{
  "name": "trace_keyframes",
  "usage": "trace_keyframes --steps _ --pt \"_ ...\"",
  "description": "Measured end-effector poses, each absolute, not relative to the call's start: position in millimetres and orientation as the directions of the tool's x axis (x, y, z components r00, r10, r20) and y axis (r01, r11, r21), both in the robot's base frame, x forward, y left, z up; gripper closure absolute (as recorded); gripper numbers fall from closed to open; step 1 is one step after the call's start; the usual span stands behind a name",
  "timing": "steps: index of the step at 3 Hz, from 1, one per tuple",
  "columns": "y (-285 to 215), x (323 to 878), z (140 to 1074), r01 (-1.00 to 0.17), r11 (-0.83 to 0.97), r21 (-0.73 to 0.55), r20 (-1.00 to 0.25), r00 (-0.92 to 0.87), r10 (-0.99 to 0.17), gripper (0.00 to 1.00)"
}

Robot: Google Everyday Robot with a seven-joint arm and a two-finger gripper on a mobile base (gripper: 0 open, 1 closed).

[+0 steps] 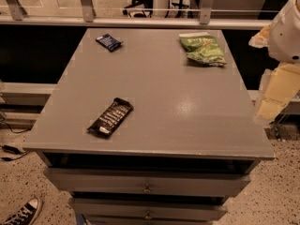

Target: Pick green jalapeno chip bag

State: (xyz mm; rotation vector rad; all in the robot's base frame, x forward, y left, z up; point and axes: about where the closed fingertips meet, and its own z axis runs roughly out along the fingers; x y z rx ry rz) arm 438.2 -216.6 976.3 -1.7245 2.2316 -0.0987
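Note:
The green jalapeno chip bag (202, 48) lies flat on the far right part of the grey table top (159, 93), crinkled, with its pale top edge toward the back. My gripper (275, 95) hangs at the right edge of the view, beyond the table's right side, nearer than the bag and apart from it. The white arm (287, 29) rises above it.
A long black candy bar wrapper (110, 117) lies near the front left of the table. A small dark blue packet (109, 41) lies at the far left. Drawers (147, 186) sit below the top. A railing (140, 20) runs behind. A sneaker (21, 213) shows on the floor.

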Motion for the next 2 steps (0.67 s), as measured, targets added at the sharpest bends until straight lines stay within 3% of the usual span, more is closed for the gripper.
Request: trace_keyframes --steps 2 --pt "-222.8 454.8 970.9 -0.911 0.297 -0.285 -0.23 -0.236 -0.944 0.0"
